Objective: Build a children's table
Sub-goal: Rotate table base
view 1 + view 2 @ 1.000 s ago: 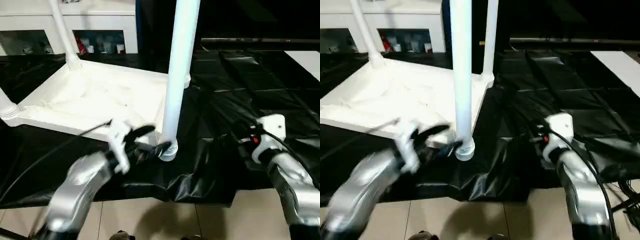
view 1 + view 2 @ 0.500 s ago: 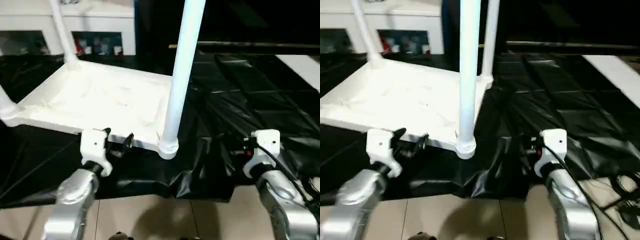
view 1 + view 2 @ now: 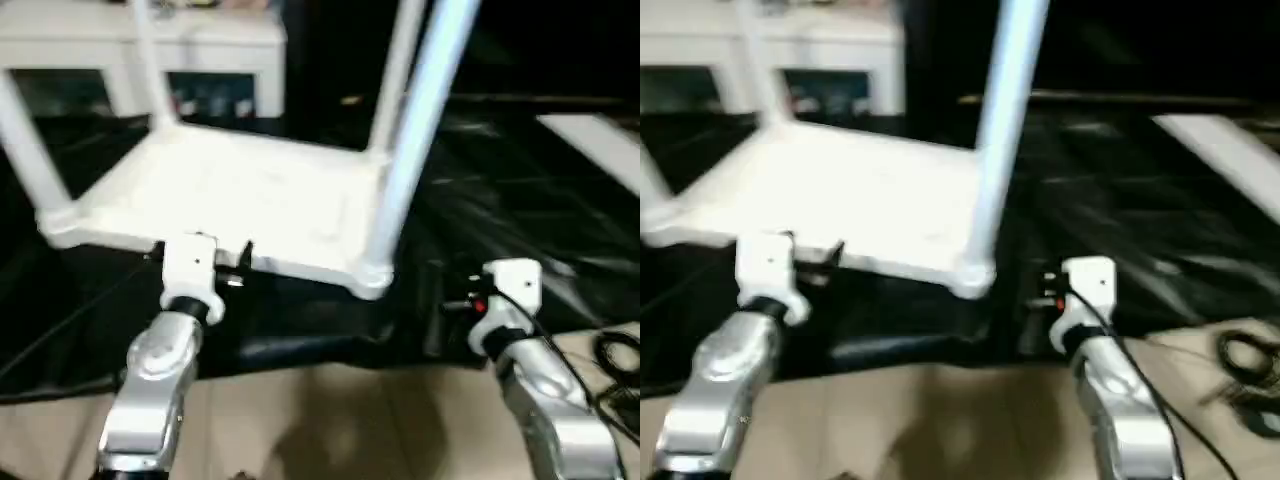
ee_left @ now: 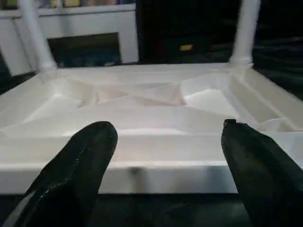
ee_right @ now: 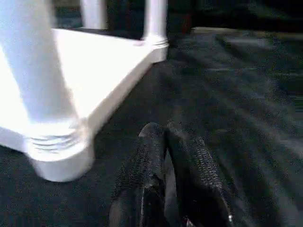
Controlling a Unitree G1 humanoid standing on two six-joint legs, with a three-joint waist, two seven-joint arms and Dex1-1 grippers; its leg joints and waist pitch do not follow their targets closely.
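With all four legs standing upright in the corner sockets, children's table (image 3: 240, 195) lying upside down on black sheeting (image 3: 520, 200), ribbed underside facing up. Judged near the end of assembly: legs apparently seated, though tightness of the threads cannot be told; righting the table onto its feet not yet done.

Near leg (image 3: 415, 140) rising from the corner socket closest to the robot; thread rings visible at its base in the right wrist view (image 5: 52, 142).

Left gripper (image 4: 165, 156) level with the near edge of the tabletop, just short of the rim; fingers (image 4: 83, 161) spread wide, holding nothing, touching nothing.

Right gripper (image 5: 163, 165) low over the sheeting, beside the near corner socket but apart from it; fingers (image 5: 142, 161) pressed together, empty.

Next move, as a judgement: either a closing of the spread left fingers on the rim to lift and turn the table, or a final check of the near leg, which calls for opening the right fingers first.

White cabinet (image 3: 140, 60) behind, not part of the work.
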